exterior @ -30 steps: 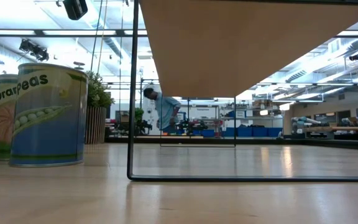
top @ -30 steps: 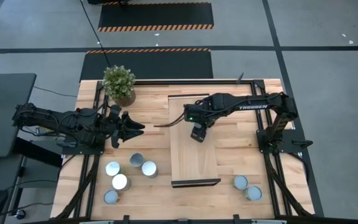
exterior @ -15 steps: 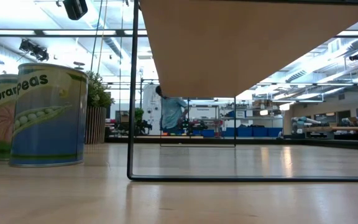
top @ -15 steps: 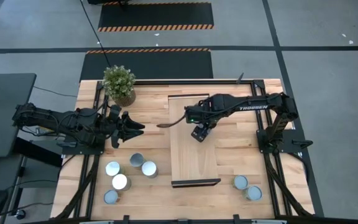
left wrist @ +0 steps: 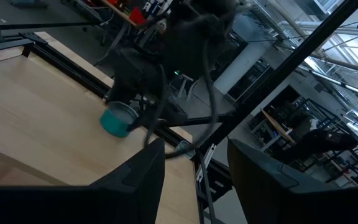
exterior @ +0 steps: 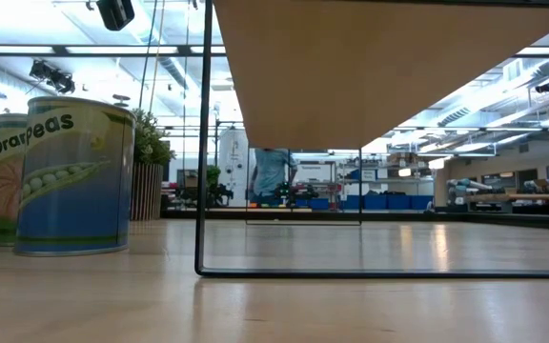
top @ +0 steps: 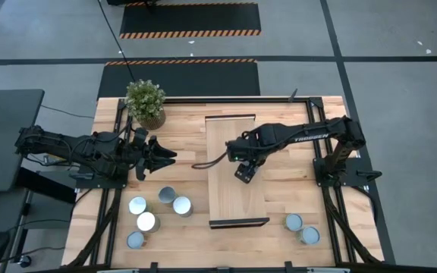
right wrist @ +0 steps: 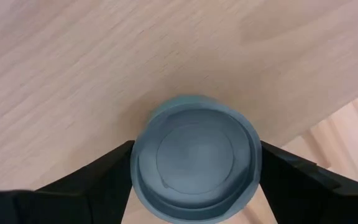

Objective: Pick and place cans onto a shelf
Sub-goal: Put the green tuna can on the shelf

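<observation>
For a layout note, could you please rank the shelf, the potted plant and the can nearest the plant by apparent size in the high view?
1. Shelf
2. Potted plant
3. Can

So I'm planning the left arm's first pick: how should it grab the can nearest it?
That can stands upright with its round top up, and another can sits close beside it toward the shelf. Probably best: left gripper descends from above and closes on the curved side wall, fingers placed on the sides away from the neighbour.

The right end effector (left wrist: 129,118) holds a can (left wrist: 117,119) above the shelf (left wrist: 36,118).
</observation>
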`<control>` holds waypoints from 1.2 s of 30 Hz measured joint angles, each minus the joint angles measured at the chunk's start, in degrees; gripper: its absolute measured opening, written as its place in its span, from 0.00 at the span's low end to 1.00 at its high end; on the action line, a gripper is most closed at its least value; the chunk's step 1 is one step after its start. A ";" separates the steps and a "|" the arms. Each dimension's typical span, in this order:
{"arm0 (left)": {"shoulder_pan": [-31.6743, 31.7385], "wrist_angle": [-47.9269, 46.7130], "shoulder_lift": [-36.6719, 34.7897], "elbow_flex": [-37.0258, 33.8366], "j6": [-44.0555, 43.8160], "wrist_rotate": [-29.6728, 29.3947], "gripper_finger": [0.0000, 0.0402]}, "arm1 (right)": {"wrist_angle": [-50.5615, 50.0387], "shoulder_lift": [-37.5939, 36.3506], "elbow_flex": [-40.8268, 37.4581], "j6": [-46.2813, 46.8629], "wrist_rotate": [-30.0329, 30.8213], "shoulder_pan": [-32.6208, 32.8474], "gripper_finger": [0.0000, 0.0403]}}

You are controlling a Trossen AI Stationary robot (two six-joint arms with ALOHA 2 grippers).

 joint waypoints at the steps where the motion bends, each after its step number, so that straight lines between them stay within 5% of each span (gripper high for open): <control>1: -0.01 0.00 0.01 0.00 0.00 0.00 0.45 | 0.00 0.00 -0.02 0.46 -0.07 0.69 0.78; 16: -0.01 0.00 0.01 0.00 0.04 0.02 0.45 | 0.68 0.09 -0.09 2.77 1.26 4.74 0.79; 28: -0.01 -0.02 0.01 0.00 0.07 0.02 0.45 | 1.42 0.24 -0.17 0.79 1.46 4.71 0.96; 36: 0.01 -0.02 0.01 0.00 0.09 0.02 0.45 | 1.14 0.22 -0.17 -0.84 0.00 2.97 0.98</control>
